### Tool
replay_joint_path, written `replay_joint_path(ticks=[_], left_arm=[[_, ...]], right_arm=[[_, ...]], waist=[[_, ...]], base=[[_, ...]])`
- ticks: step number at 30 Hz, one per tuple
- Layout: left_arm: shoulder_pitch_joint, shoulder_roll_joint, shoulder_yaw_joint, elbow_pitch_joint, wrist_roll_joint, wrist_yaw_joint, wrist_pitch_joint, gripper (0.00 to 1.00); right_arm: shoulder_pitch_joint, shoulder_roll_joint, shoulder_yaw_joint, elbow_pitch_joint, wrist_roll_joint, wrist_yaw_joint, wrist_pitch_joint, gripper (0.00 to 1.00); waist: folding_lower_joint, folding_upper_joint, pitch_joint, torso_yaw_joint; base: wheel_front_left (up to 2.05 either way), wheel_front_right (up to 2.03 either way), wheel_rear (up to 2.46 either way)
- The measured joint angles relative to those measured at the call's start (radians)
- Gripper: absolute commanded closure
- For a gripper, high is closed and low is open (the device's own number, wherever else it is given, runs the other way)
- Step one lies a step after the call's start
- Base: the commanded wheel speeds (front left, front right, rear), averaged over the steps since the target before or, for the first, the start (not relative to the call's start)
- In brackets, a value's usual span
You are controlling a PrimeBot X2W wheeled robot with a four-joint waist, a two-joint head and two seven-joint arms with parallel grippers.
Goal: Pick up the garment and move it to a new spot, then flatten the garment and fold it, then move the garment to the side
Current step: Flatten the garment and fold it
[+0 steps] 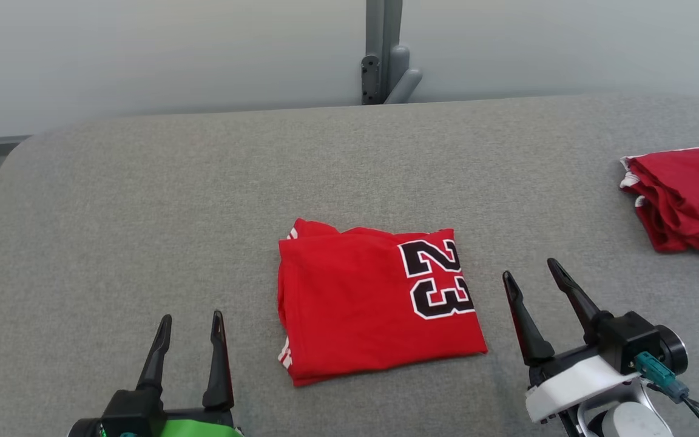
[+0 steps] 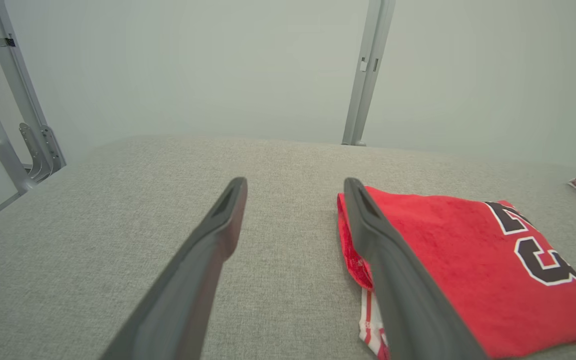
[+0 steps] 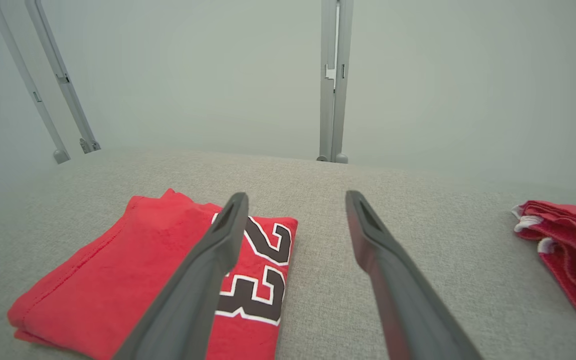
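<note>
The garment (image 1: pixel 374 303) lies near the middle of the grey padded table (image 1: pixel 143 212), a little toward the robot's side. It is bright red and folded into a compact, roughly square packet of several layers, its top face smooth and flat. The number 23 (image 1: pixel 437 279), black with a white outline, sits on the right part of the top face, turned sideways in the head view. White striped trim (image 1: pixel 284 355) peeks out at the near left corner, and a little more shows at the far left corner, where the lower layers bulge slightly past the fold. In the left wrist view the stacked edges on the packet's left side are visible.

The left gripper (image 1: pixel 192 318) hangs to the left of the garment and nearer the robot, its two dark fingers spread apart with nothing between them. The right gripper (image 1: pixel 530 268) is just beside the garment's right edge, clear of the cloth, its fingers likewise parted and empty.

A second red garment (image 1: pixel 686 197) with white trim lies loosely bunched at the table's far right, well apart from the folded one. Behind the table stand a pale wall and a grey post (image 1: pixel 386 51).
</note>
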Motion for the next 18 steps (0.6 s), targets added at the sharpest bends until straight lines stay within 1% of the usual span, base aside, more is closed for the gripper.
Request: replay_joint_path(ticks=[4, 8, 18], left_arm=[[0.029, 0.000, 0.015, -0.034, 0.010, -0.002, 0.000, 0.00], [0.062, 0.000, 0.011, -0.046, 0.032, -0.003, 0.000, 0.00], [0.120, 0.000, 0.006, -0.040, 0.044, 0.000, 0.000, 0.00]], right_arm=[[0.056, 0.011, -0.023, -0.046, 0.001, 0.000, 0.000, 0.00], [0.111, 0.021, -0.053, -0.069, 0.001, 0.000, 0.000, 0.00], [0.182, 0.029, -0.051, -0.089, 0.010, 0.000, 0.000, 0.00]], waist=[[0.0000, 0.0000, -0.027, -0.035], [0.0000, 0.0000, -0.057, -0.055], [0.0000, 0.0000, -0.107, -0.065]], base=[[0.00, 0.00, 0.00], [0.00, 0.00, 0.00], [0.00, 0.00, 0.00]])
